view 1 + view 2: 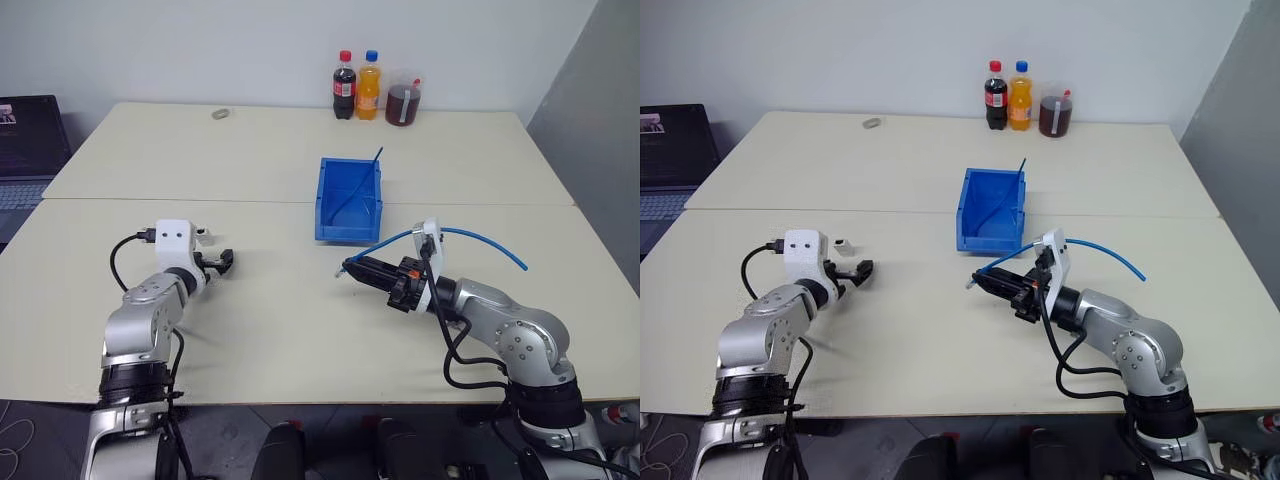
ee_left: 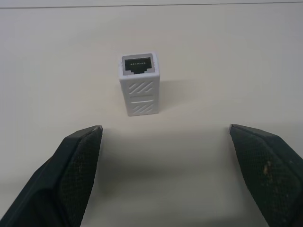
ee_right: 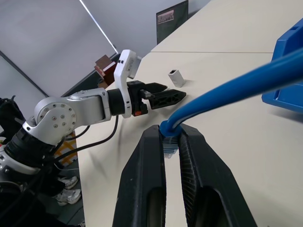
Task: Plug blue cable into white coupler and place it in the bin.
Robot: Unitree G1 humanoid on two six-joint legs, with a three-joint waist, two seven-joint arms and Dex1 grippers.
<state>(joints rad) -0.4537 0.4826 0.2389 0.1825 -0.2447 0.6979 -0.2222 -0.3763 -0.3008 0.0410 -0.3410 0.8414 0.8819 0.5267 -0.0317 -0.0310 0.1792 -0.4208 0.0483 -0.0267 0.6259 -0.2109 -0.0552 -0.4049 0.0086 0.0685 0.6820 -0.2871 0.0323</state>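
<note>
Left wrist view is looking straight at the white coupler (image 2: pixel 139 84), which is standing on end on the pale table (image 2: pixel 227 56) with its dark socket facing up. It is sitting just beyond the left gripper (image 2: pixel 165 142), a little toward one fingertip rather than dead centre, and touching neither. The two black fingers (image 2: pixel 78 161) are standing wide apart and holding nothing.

From the head camera, the left gripper (image 1: pixel 858 272) is hovering low over the near left part of the table, with the coupler (image 1: pixel 844 243) lying just past it on the far side. The right gripper (image 1: pixel 350 268) is reaching in from the near right and pointing left, its fingers (image 3: pixel 151 156) pinched together on the plug end of the blue cable (image 1: pixel 480 240). The cable is arching up from the fingertips and trailing off to the right over the table, its free end hanging clear of the surface.

The blue bin (image 1: pixel 349 200) is sitting at the middle of the table, just beyond the right gripper and well to the right of the coupler. A thin, darker blue cable (image 1: pixel 362 185) is lying inside it, one end poking over the far rim. Two bottles (image 1: pixel 372 90) and a jug of dark liquid are standing at the far edge, and a laptop (image 1: pixel 25 150) is resting at the far left.
</note>
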